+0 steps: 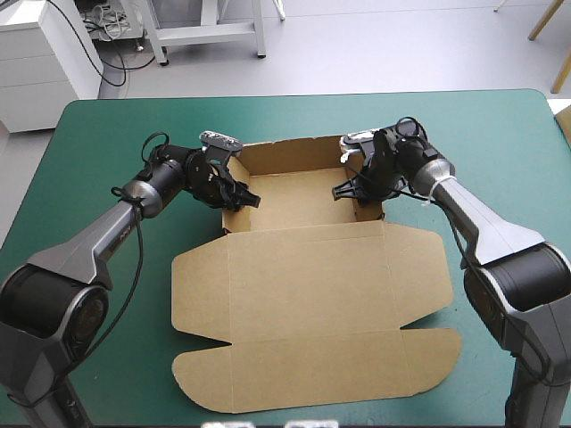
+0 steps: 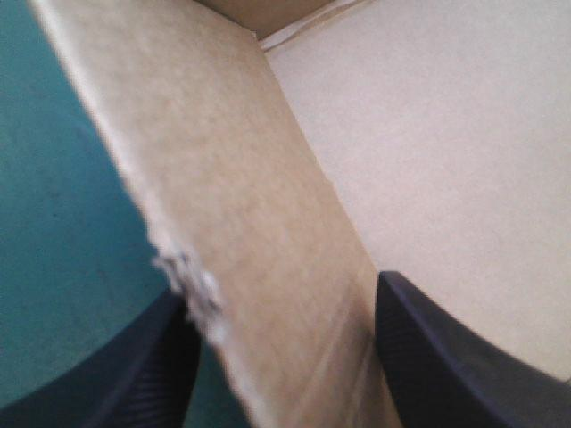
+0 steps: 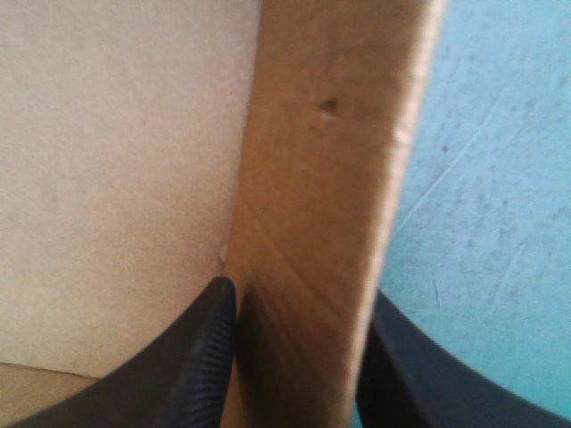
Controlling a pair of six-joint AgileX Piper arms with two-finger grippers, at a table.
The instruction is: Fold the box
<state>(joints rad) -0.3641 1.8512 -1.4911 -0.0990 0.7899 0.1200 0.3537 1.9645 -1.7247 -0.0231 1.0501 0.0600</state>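
Observation:
The brown box lies mid-table as an open tray, its back wall and side walls raised and the lid panel with its flaps flat toward the near edge. My left gripper straddles the tray's left wall, one black finger outside and the other inside, open around the board. My right gripper straddles the right wall the same way, with one finger on the tray's inner side. In each wrist view the wall fills the space between the fingers.
Teal-green cover shows on both sides of the box and beyond its back wall. The flat lid's rounded flaps reach close to the table's near edge. Both arms slant in over the table's outer thirds.

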